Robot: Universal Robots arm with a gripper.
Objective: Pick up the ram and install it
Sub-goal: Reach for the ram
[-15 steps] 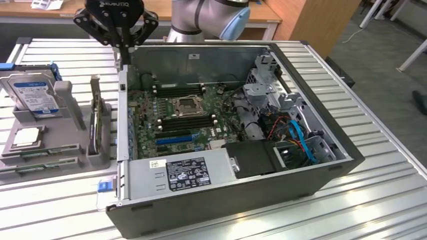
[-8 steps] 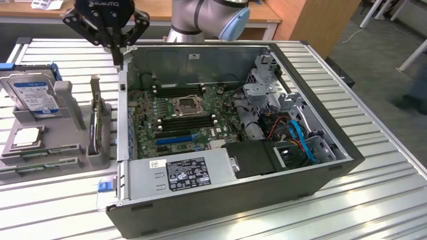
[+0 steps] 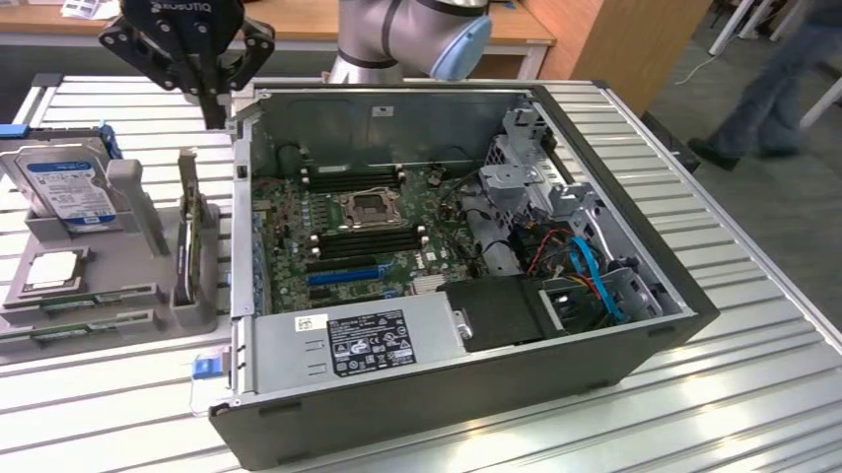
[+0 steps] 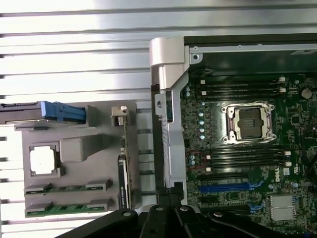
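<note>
The pick-up step is judged not yet begun. The jaws are pressed together and empty, above the surface (image 3: 736, 394) beside the computer case (image 3: 435, 404). The ram (image 3: 82, 300) lies in the grey tray (image 3: 132, 266), well apart from them. A grasp would call for the jaws to be spread and lined up across the stick.

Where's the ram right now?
The ram lies in the gray holder at the exterior view's left, outside the computer case, beside the silver processor chip and the upright expansion card.
</note>
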